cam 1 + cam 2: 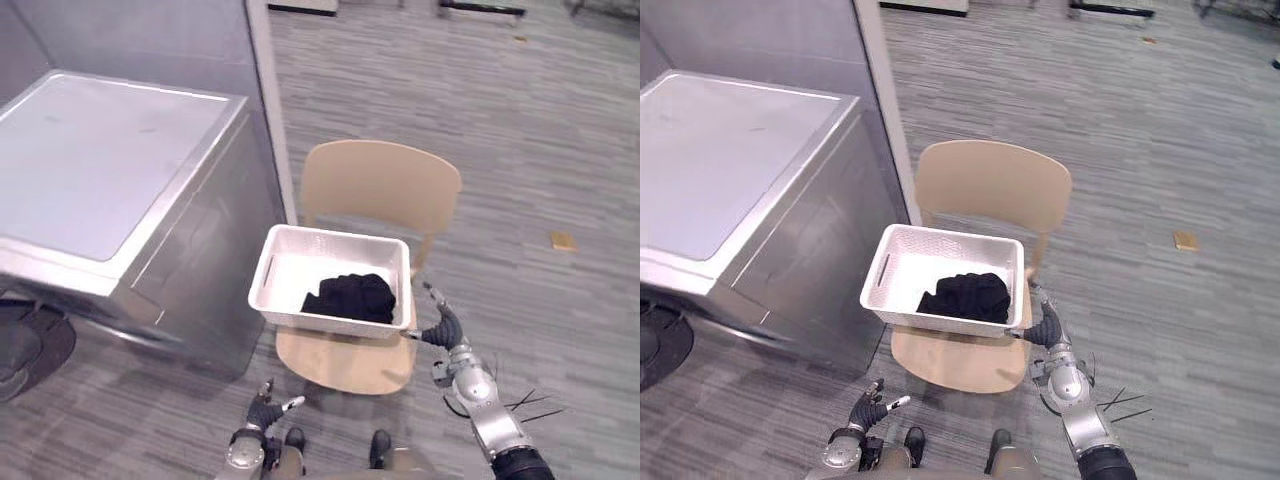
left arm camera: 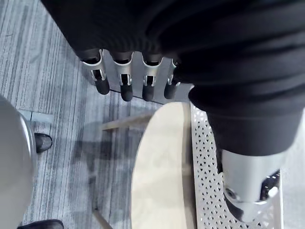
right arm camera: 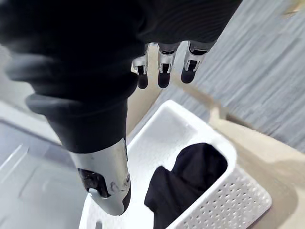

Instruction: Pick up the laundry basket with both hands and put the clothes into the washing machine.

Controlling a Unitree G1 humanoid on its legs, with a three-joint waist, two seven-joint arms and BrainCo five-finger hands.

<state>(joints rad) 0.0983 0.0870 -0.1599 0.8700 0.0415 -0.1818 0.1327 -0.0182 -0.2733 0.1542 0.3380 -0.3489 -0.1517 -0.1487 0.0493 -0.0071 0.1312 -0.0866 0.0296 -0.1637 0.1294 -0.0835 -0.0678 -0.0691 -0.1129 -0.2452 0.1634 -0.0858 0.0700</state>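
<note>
A white perforated laundry basket (image 1: pixel 290 275) sits on the seat of a tan wooden chair (image 1: pixel 380 185), with black clothes (image 1: pixel 350 297) heaped in its right half. The silver washing machine (image 1: pixel 100 160) stands to the left, its flat top facing up. My right hand (image 1: pixel 443 325) is open just off the basket's right end, fingers (image 3: pixel 162 71) straight above the rim, holding nothing. My left hand (image 1: pixel 265 408) hangs open low in front of the chair's left front corner, apart from the basket; its fingers (image 2: pixel 124 83) point past the seat and the basket's wall (image 2: pixel 205 162).
A grey partition post (image 1: pixel 270 100) rises between the machine and the chair. A dark round thing (image 1: pixel 30 350) lies low at the machine's left. A small tan scrap (image 1: pixel 563 240) lies on the grey carpet to the right.
</note>
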